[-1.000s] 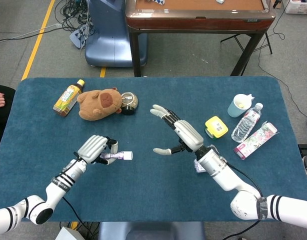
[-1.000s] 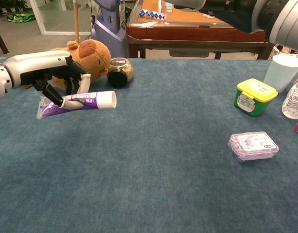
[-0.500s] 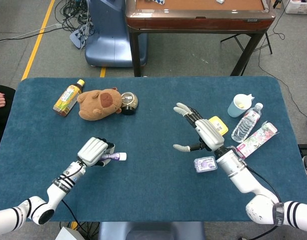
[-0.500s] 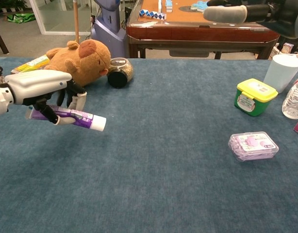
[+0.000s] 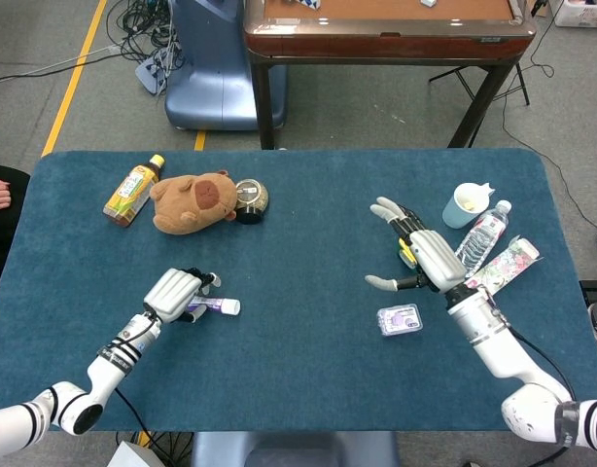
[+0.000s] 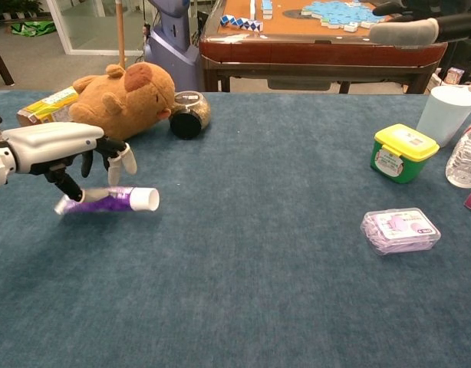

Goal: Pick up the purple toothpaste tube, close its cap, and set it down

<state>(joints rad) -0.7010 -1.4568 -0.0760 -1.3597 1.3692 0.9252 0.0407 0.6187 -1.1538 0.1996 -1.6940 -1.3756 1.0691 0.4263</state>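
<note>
Toothpaste (image 5: 218,305) lies on the table (image 5: 298,360) under the left hand (image 5: 174,294) in the head view, cap past the fingertips; the right hand (image 5: 427,258) hangs spread wide, holding nothing. Chest view: left hand (image 6: 55,146) over the tube (image 6: 109,201), fingers loosened; whether they grip it is unclear

L hand (image 5: 174,293) fingers loosening, R hand (image 5: 427,259) splayed

The blue table (image 5: 298,360) carries a plush toy (image 5: 193,201), bottles (image 5: 133,191) and a cup (image 5: 466,203).
</note>
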